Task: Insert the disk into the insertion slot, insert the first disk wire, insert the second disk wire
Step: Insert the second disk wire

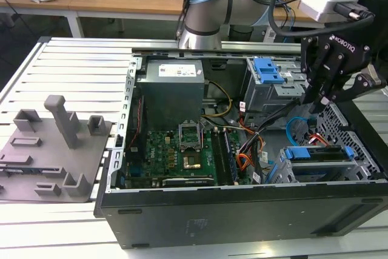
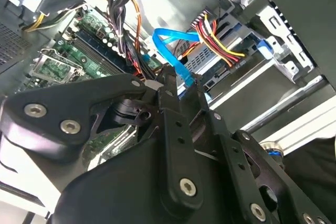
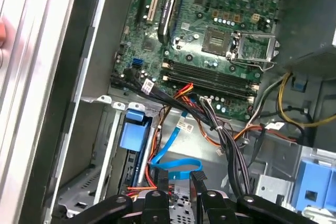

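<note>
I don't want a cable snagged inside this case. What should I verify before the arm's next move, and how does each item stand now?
1. The disk seated in the insertion slot: ok.
2. The pincer open: ok; a gap shows between its tips.
3. Pincer lined up on the second disk wire: ok; the loop lies at its tips.
4. Second disk wire's plug seated: cannot tell; the pincer hides its end.
5. The first disk wire seated: cannot tell; its plug's fit is unclear.
6. Room beside the pincer: not ok; a black cable bundle runs close by.
</note>
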Action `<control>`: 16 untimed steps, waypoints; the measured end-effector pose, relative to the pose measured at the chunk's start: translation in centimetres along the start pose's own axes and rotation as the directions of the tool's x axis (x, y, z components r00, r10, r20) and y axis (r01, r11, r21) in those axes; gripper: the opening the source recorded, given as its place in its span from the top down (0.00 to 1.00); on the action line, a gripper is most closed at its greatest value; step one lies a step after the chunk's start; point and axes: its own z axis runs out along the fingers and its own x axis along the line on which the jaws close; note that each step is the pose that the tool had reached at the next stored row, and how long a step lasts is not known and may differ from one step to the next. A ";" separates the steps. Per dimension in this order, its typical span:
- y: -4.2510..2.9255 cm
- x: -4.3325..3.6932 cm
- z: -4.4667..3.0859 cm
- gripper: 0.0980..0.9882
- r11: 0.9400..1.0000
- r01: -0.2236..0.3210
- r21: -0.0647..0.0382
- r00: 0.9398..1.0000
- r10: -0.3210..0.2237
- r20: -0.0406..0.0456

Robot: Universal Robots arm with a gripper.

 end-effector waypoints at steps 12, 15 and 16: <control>-0.14 -0.16 1.22 0.77 0.999 0.025 -0.023 0.995 -0.027 -0.092; -0.17 -0.18 1.72 0.77 0.999 0.038 -0.023 0.995 -0.040 -0.095; -0.17 -0.19 1.85 0.77 0.999 0.040 -0.023 0.994 -0.042 -0.097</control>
